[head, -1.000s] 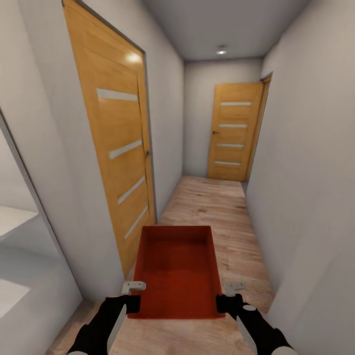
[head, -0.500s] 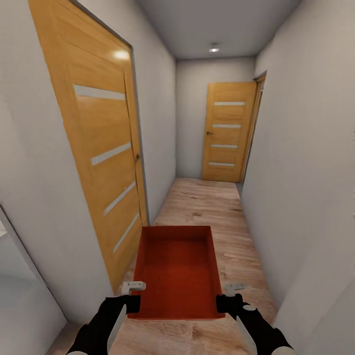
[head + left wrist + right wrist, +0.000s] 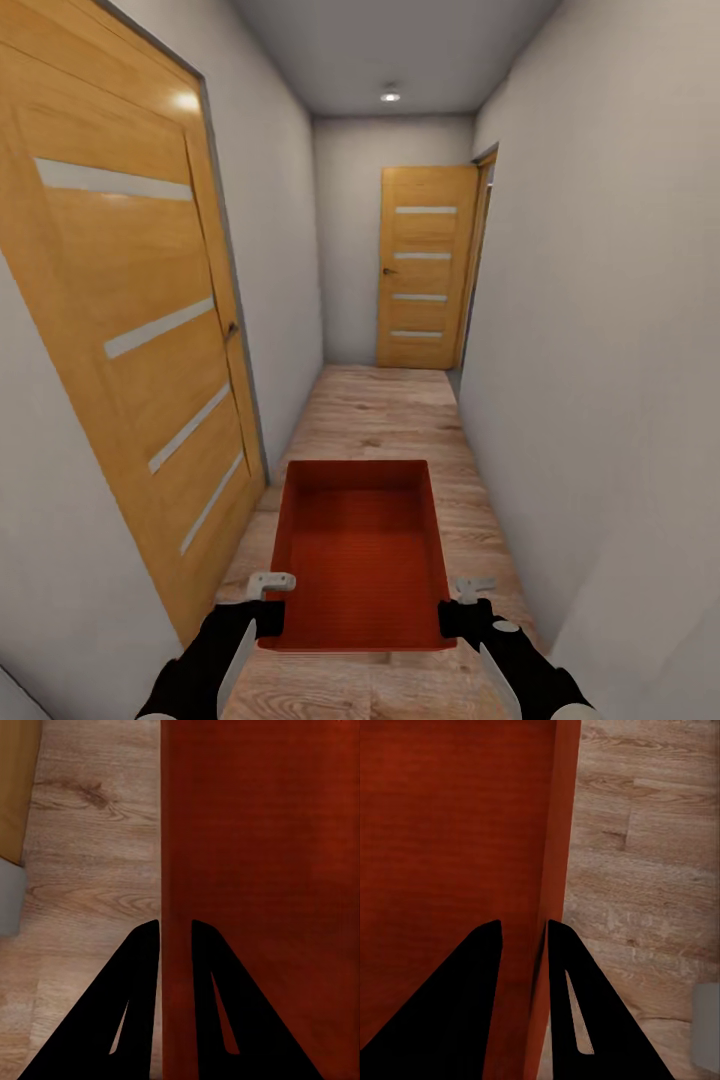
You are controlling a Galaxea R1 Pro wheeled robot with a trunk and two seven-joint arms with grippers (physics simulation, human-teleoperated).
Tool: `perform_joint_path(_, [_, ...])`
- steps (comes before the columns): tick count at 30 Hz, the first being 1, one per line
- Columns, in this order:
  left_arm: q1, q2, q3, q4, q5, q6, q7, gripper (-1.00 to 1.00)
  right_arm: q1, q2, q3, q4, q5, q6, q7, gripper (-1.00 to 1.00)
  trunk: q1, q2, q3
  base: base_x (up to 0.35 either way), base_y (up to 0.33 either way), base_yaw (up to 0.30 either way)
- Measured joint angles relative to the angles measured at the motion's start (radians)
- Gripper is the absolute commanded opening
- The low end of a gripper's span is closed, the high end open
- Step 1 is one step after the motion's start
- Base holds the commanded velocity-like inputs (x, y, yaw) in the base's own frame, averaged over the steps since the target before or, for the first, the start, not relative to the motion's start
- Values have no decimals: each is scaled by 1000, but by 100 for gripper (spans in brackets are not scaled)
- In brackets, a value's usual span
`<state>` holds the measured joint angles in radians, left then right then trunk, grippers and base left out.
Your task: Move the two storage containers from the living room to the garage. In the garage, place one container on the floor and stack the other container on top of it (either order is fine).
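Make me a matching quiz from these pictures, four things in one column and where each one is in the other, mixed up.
Things:
1. red bin
2. near door
3. far door
4. ceiling light

Places:
A. at the corridor's end
B. along the left wall
C. overhead, above the corridor's end
D. held between the left gripper and right gripper

Pairs: 1-D, 2-B, 3-A, 4-C

Red-orange storage container point(image 3: 362, 545) riding level above the wood-plank floor

It is sitting open and empty, its finely ribbed bottom showing, long side pointing down the corridor, with its two side walls being pinched near the close end, one on each side.
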<state>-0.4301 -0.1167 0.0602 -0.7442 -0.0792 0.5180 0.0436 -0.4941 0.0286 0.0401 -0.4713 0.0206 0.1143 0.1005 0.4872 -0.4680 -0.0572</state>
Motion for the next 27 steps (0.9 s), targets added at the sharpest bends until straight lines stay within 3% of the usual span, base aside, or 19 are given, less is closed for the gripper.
perform_joint_path(27, [0, 0, 0, 2, 0, 0, 0, -100, 0, 0, 0, 2, 0, 0, 0, -100, 0, 0, 0, 327, 0, -1])
